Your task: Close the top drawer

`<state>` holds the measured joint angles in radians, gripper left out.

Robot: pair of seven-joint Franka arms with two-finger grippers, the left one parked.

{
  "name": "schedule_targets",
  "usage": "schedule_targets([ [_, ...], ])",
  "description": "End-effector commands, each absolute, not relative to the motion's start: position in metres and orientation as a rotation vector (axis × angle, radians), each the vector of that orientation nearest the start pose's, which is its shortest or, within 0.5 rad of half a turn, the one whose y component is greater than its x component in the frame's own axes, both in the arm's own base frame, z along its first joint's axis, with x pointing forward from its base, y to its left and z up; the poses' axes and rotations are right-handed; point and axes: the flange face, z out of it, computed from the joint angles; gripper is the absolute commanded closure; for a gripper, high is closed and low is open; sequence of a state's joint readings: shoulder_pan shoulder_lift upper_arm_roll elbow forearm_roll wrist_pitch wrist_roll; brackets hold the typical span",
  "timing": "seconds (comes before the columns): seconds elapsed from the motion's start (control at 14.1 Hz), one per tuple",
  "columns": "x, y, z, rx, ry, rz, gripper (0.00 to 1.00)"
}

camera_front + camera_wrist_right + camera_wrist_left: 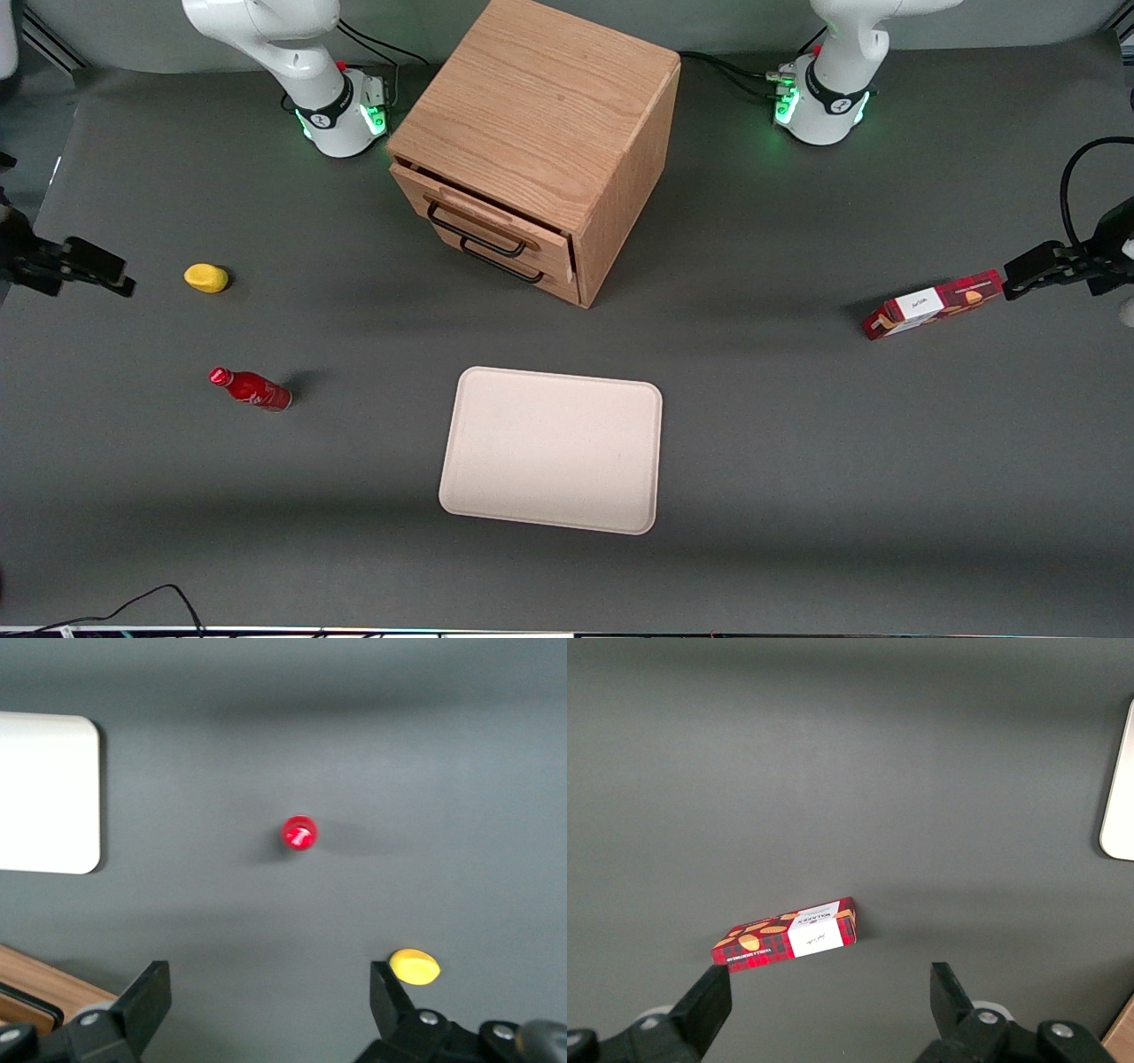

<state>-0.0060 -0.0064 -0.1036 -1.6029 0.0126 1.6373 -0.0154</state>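
Observation:
The wooden cabinet (540, 115) stands at the middle of the table, away from the front camera. Its top drawer (478, 211) is pulled out a little, so its flat front with a thin black handle (474, 232) stands proud of the lower drawer (532, 266). A corner of the cabinet (35, 990) shows in the right wrist view. My gripper (111, 270) hovers toward the working arm's end of the table, far sideways from the cabinet. It is open and empty (266, 985), with bare table between its fingers.
A yellow lump (205, 277) (415, 966) lies beside the gripper. A red bottle (251, 389) (299, 833) stands nearer the front camera. A cream tray (551, 449) lies in front of the cabinet. A red snack box (935, 304) (786, 935) lies toward the parked arm's end.

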Motion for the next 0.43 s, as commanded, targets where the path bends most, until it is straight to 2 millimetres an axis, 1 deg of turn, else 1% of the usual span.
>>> schedule_targets([
  [0.0, 0.5212, -0.0717, 0.6224, -3.121, 0.238, -0.124, 0.00],
  [0.14, 0.5199, -0.0653, 0.6219, -3.116, 0.252, -0.121, 0.00],
  [0.21, 0.5205, -0.0646, 0.6211, -3.113, 0.288, -0.118, 0.00],
  [0.36, 0.5226, -0.0645, 0.6185, -3.115, 0.291, -0.109, 0.00],
])
